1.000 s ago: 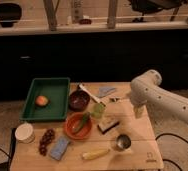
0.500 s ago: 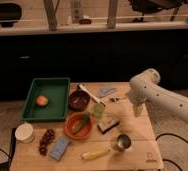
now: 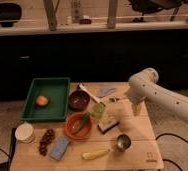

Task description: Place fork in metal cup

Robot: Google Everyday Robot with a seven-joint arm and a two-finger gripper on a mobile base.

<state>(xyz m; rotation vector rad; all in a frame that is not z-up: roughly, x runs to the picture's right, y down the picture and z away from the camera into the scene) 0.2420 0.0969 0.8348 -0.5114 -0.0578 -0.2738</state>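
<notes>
The metal cup [image 3: 122,142] is a small shiny steel cylinder with a dark inside, standing upright near the table's front right. My gripper [image 3: 135,109] hangs from the white arm [image 3: 159,95] over the right side of the table, pointing down, well behind the cup and apart from it. A slim pale piece [image 3: 114,99] that may be the fork lies on the table just left of the gripper. I cannot tell whether the gripper holds anything.
On the wooden table [image 3: 147,150]: a green tray [image 3: 54,85] holding a peach [image 3: 42,100], a dark bowl [image 3: 79,100], a white-handled utensil [image 3: 87,92], an orange bowl [image 3: 78,126], a white paper cup [image 3: 24,133], grapes [image 3: 46,140], a blue sponge [image 3: 60,148], a yellow item [image 3: 95,154].
The arm and gripper have shifted slightly to the left over the table. The objects on the table have not moved.
</notes>
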